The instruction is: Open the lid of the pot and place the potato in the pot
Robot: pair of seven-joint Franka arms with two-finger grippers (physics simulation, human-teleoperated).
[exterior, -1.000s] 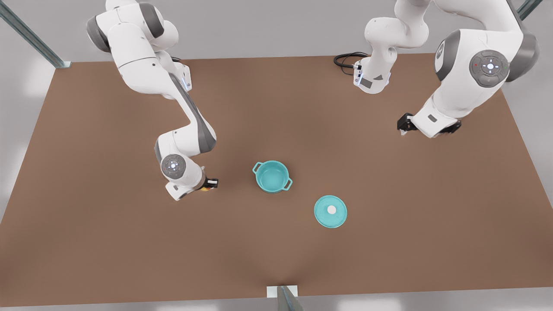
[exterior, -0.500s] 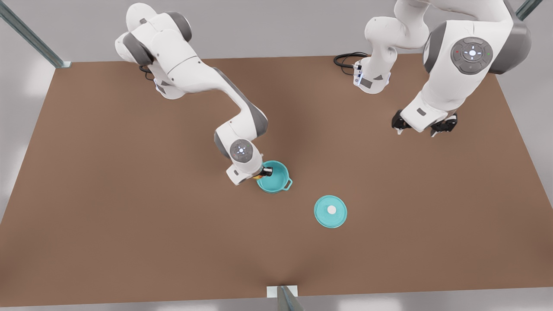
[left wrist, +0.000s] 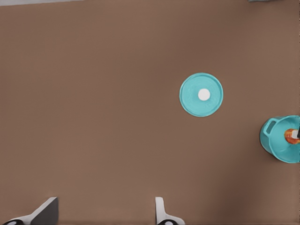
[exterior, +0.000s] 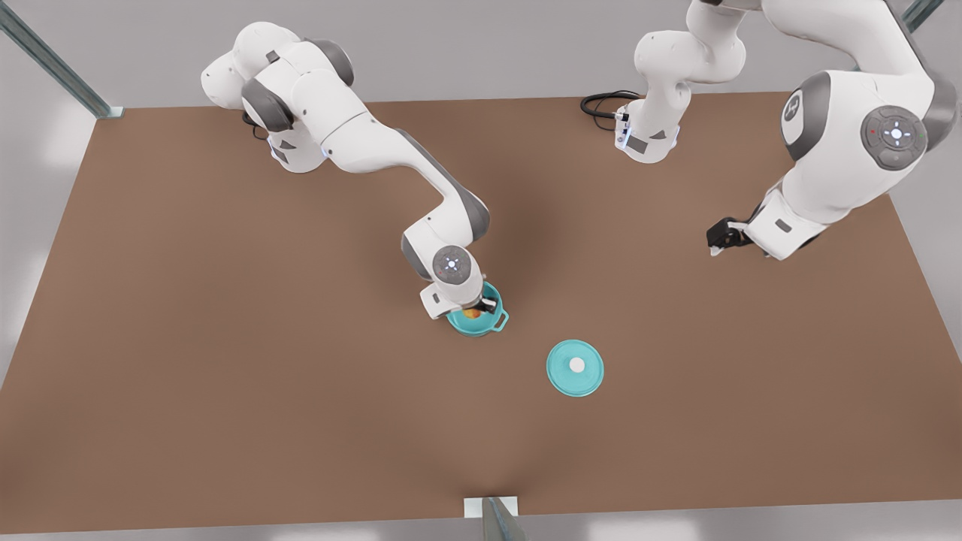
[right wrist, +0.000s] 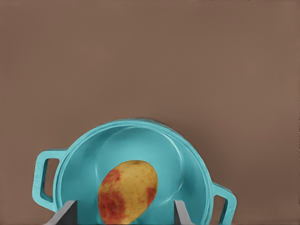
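Observation:
The teal pot [exterior: 496,323] stands uncovered mid-table, also seen as the pot [right wrist: 140,140] and the pot [left wrist: 276,140]. My right gripper [exterior: 471,306] hovers directly over it, open; its fingers [right wrist: 70,213] flank the potato without touching it. The yellow, red-patched potato [right wrist: 127,191] sits inside the pot's rim, also visible as the potato [exterior: 472,313]. The lid [exterior: 564,372], a flat teal disc with a white knob, lies on the table toward the front view's right of the pot, also seen as the lid [left wrist: 201,95]. My left gripper [exterior: 718,242] waits open, high at the front view's right, and is the left gripper [left wrist: 103,213].
A black cable [exterior: 601,101] coils at the back edge beside an arm's base. A metal post [exterior: 492,515] stands at the table's near edge. The brown tabletop [exterior: 225,376] stretches wide on both sides of the pot.
My right gripper carried the potato from the front view's left across to the pot, then opened over it. The left arm swung a little at the far right.

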